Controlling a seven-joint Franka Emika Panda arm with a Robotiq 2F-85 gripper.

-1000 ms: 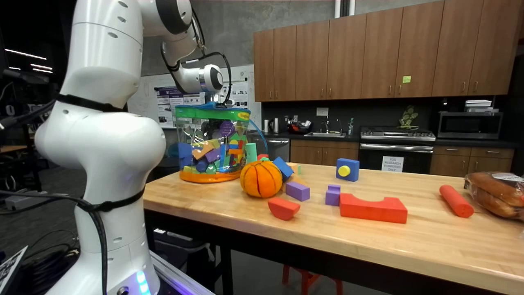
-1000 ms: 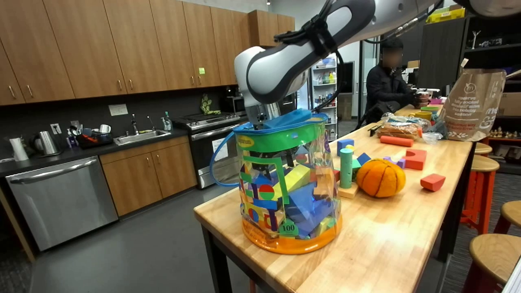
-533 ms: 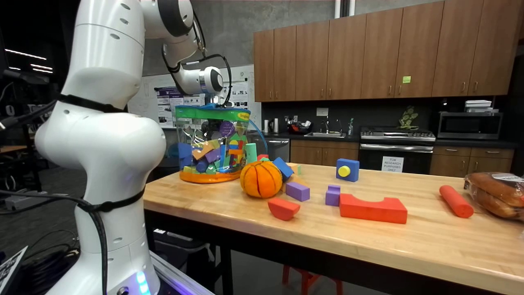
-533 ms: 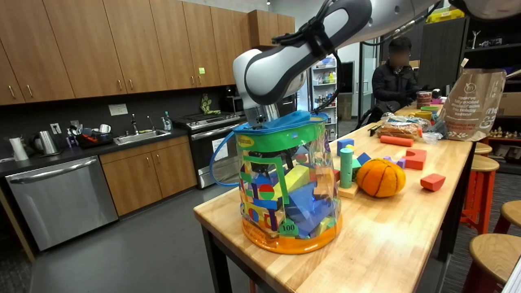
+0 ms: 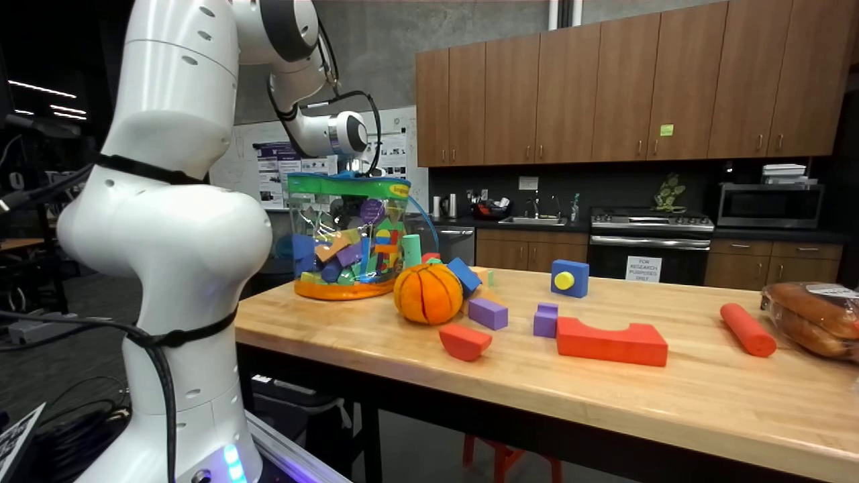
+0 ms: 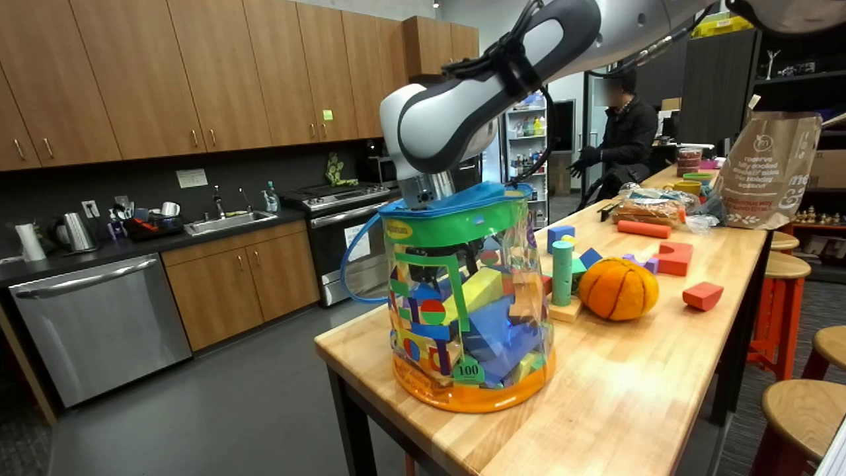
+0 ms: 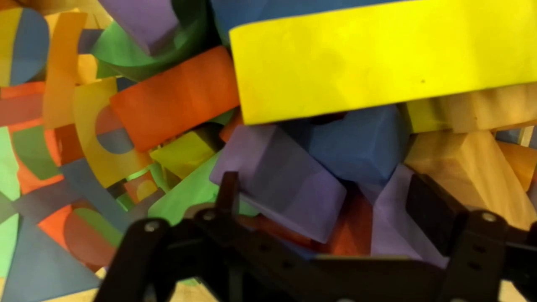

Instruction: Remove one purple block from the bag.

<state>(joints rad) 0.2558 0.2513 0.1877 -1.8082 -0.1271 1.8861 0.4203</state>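
The bag point(image 6: 462, 225) is clear plastic with a green band and orange base point(image 5: 345, 290). It stands upright on the table and is full of coloured blocks. My gripper point(image 7: 327, 191) is down inside the bag, open, its fingers point(image 7: 228, 191) spread wide. In the wrist view a purple block point(image 7: 289, 180) lies tilted between the fingers, near the left fingertip; I cannot tell if they touch. Another purple block point(image 7: 394, 218) lies by the right finger, partly hidden by it. A third purple block point(image 7: 144, 19) shows at top left. Nothing is held.
A long yellow block point(image 7: 377, 58) and a blue block point(image 7: 356, 144) lie beyond the purple one. The bag's blue lid flap point(image 6: 486, 193) leans beside the wrist. An orange ball point(image 5: 428, 293), a green cylinder point(image 6: 562, 271) and loose blocks stand on the table point(image 6: 615, 370) beside the bag.
The wrist has sunk slightly, lowering the gripper a little deeper into the bag. The blue lid flap has shifted slightly. A person in the background has moved.
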